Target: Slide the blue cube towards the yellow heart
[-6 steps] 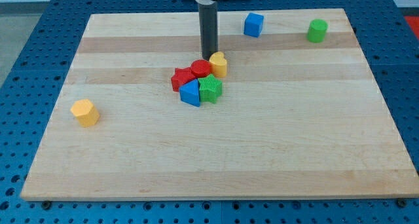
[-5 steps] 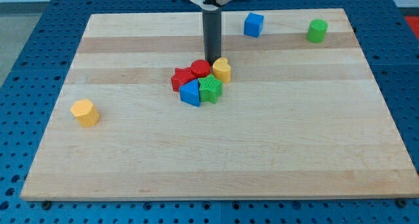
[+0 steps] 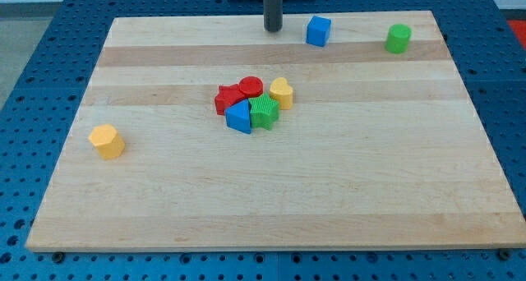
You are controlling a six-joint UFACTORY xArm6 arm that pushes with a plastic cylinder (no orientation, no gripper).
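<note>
The blue cube sits near the view's top, right of centre, on the wooden board. The yellow heart lies at the right end of a cluster in the board's middle. My tip is at the view's top, just left of the blue cube and apart from it, well above the cluster.
The cluster holds a red star-like block, a red cylinder, a blue block and a green ridged block. A green cylinder stands at the top right. A yellow hexagonal block lies at the left.
My tip has moved from beside the yellow heart and red cylinder up to the view's top, near the blue cube. The yellow heart shifted slightly down-right. The blue cube has not moved.
</note>
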